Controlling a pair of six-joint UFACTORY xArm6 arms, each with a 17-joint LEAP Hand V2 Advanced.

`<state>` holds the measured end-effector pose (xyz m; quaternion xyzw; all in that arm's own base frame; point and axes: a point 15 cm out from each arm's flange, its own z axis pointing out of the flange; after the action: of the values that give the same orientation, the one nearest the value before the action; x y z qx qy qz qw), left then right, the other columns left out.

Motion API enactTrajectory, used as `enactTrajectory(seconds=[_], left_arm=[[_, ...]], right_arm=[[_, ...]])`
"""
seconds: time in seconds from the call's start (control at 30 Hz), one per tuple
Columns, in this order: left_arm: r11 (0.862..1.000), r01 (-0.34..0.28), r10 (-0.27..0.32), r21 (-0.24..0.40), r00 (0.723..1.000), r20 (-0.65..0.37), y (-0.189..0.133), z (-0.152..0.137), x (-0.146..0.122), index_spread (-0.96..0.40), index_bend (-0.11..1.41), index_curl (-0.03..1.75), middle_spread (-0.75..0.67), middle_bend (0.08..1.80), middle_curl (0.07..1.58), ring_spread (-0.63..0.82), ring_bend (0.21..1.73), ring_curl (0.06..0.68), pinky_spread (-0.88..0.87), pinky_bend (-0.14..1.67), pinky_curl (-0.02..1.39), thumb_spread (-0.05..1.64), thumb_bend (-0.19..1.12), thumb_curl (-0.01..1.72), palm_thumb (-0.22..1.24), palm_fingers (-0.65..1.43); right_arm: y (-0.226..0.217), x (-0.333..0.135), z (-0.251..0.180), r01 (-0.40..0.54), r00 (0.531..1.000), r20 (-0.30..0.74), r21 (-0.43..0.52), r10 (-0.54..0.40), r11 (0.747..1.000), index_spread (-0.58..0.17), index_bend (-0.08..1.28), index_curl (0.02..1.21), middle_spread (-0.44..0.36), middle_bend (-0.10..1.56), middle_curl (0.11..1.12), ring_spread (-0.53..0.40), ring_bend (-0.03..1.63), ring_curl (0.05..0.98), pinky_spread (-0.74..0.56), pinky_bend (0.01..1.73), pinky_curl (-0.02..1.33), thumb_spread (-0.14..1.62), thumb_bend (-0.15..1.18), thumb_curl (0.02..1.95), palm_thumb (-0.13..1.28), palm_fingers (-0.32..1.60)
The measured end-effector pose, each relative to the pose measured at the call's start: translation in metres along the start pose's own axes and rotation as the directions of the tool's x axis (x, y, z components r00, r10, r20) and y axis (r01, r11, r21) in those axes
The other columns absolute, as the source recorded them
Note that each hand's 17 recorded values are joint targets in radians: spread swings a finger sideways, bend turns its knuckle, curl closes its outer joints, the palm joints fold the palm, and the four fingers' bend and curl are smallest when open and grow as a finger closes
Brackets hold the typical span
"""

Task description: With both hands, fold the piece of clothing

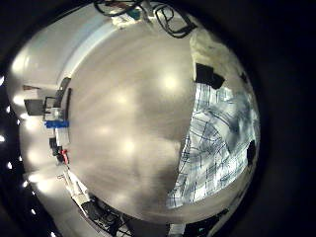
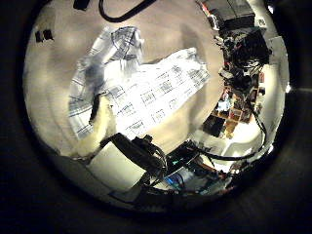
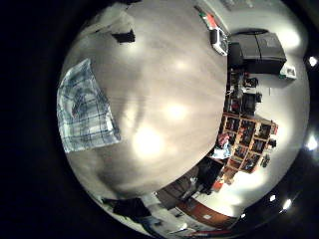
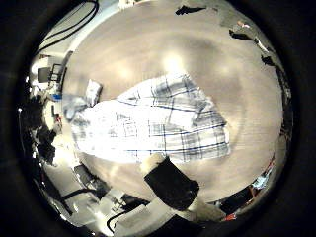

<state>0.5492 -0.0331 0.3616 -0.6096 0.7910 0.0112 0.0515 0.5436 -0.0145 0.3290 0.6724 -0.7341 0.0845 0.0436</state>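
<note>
A checked piece of clothing point(image 4: 158, 123) lies spread on the table point(image 4: 188, 59), with creases and one end bunched. In the right thumb side palm view it fills the middle, beside a part of my right hand point(image 4: 178, 186). In the right little finger side palm view the clothing point(image 3: 85, 110) lies flat, small and far off. In the left thumb side palm view the clothing point(image 2: 146, 88) lies spread beside a part of my left hand point(image 2: 127, 161). In the left little finger side palm view its edge point(image 1: 222, 138) lies on the bare table point(image 1: 128, 109).
A cable point(image 2: 117, 12) loops on the table beyond the clothing. The black fingertips of my hands show over the tabletop. Shelves and equipment point(image 3: 244, 119) stand past the table's edge, and more clutter point(image 1: 57, 109) stands at another side.
</note>
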Motion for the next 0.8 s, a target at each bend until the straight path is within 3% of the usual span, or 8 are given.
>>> enactTrajectory(seconds=[0.1,0.27,0.37,0.5,0.6,0.8], left_arm=[[1.0,-0.011,0.011,-0.016,1.0,-0.006,0.025,-0.016,0.001,-0.09,0.18,0.82,0.18,0.19,0.61,0.11,0.83,0.324,0.08,0.48,0.64,1.13,-0.02,0.43,0.64,0.05],[0.994,-0.053,0.048,-0.092,0.998,-0.047,0.073,-0.003,0.013,-0.04,0.18,0.73,0.2,0.19,0.55,0.14,0.8,0.307,0.15,0.43,0.6,1.14,-0.02,0.41,0.63,0.08],[0.985,-0.076,0.064,-0.156,0.995,-0.083,0.102,0.023,0.025,-0.03,0.19,0.69,0.2,0.19,0.52,0.15,0.77,0.297,0.17,0.41,0.58,1.15,-0.02,0.41,0.62,0.1],[0.977,-0.09,0.069,-0.195,0.991,-0.11,0.127,0.059,0.037,-0.03,0.19,0.65,0.19,0.19,0.49,0.16,0.75,0.285,0.18,0.38,0.56,1.16,-0.02,0.4,0.61,0.14],[0.973,-0.09,0.063,-0.211,0.99,-0.129,0.138,0.09,0.044,-0.02,0.19,0.62,0.18,0.19,0.48,0.16,0.73,0.278,0.19,0.36,0.55,1.16,-0.02,0.39,0.6,0.16],[0.969,-0.082,0.044,-0.234,0.985,-0.164,0.145,0.124,0.055,-0.02,0.19,0.58,0.16,0.19,0.45,0.16,0.71,0.268,0.2,0.32,0.52,1.19,-0.02,0.38,0.6,0.18]], right_arm=[[0.007,0.014,-0.015,-0.003,1.0,0.005,0.017,0.003,1.0,-0.384,0.28,0.52,-0.139,0.53,0.54,-0.119,0.83,0.41,0.14,0.82,0.39,1.43,0.0,0.26,0.36,0.14],[0.04,0.024,-0.007,0.091,0.996,0.003,-0.026,-0.091,0.995,-0.405,0.29,0.5,-0.208,0.52,0.51,-0.137,0.79,0.389,0.21,0.7,0.33,1.44,0.01,0.25,0.42,0.18],[0.062,0.027,0.012,0.158,0.987,0.007,-0.078,-0.158,0.984,-0.415,0.29,0.49,-0.246,0.5,0.49,-0.143,0.75,0.372,0.25,0.64,0.31,1.42,0.0,0.26,0.44,0.17],[0.093,0.028,0.055,0.241,0.97,0.029,-0.178,-0.24,0.954,-0.418,0.25,0.46,-0.264,0.44,0.46,-0.129,0.68,0.346,0.28,0.59,0.29,1.34,-0.01,0.27,0.45,0.13],[0.102,0.028,0.075,0.267,0.963,0.042,-0.221,-0.264,0.938,-0.42,0.23,0.44,-0.245,0.39,0.43,-0.11,0.62,0.323,0.29,0.57,0.28,1.28,-0.02,0.28,0.46,0.12],[0.107,0.023,0.115,0.292,0.956,0.058,-0.298,-0.288,0.909,-0.407,0.17,0.41,-0.197,0.31,0.4,-0.068,0.54,0.29,0.3,0.53,0.27,1.2,-0.02,0.29,0.45,0.11]])
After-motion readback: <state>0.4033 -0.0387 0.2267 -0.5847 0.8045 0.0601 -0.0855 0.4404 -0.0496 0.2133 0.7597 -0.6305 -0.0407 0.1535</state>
